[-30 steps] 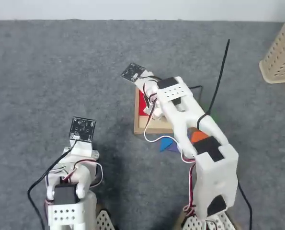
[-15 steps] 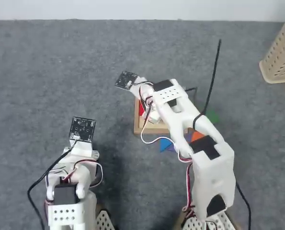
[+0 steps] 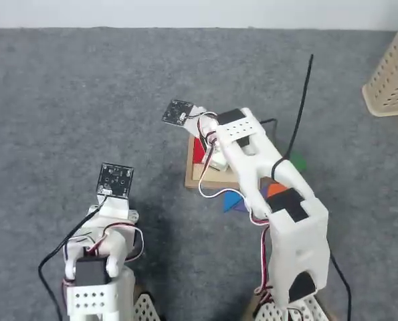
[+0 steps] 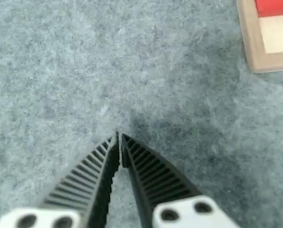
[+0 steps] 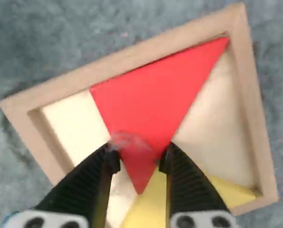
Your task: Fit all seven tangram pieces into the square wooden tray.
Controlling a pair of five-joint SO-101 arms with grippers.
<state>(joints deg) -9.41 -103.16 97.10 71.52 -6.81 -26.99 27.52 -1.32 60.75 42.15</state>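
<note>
One red triangle (image 5: pixel 153 109) in tray (image 5: pixel 246 71), right end effector (image 5: pixel 139 154) gripping.

- tray (image 5: pixel 131 53): pale tan wood, with a red triangle (image 5: pixel 155 107) and a yellow piece (image 5: pixel 229 194)
- carpet (image 3: pixel 85 87): mottled grey
- blue piece (image 3: pixel 232 198), orange piece (image 3: pixel 276 190), green piece (image 3: pixel 297 162)
- left tool (image 4: pixel 120 140) and right tool (image 5: pixel 139 154): black, ribbed

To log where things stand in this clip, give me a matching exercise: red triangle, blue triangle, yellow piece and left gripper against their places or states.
1. red triangle
2. blue triangle
3. left gripper
4. yellow piece

A. shut, over bare carpet
B. on the carpet, outside the tray
C. in the tray, one corner between the right gripper fingers
D. in the tray, against the red triangle's tip

Pairs: 1-C, 2-B, 3-A, 4-D
</note>
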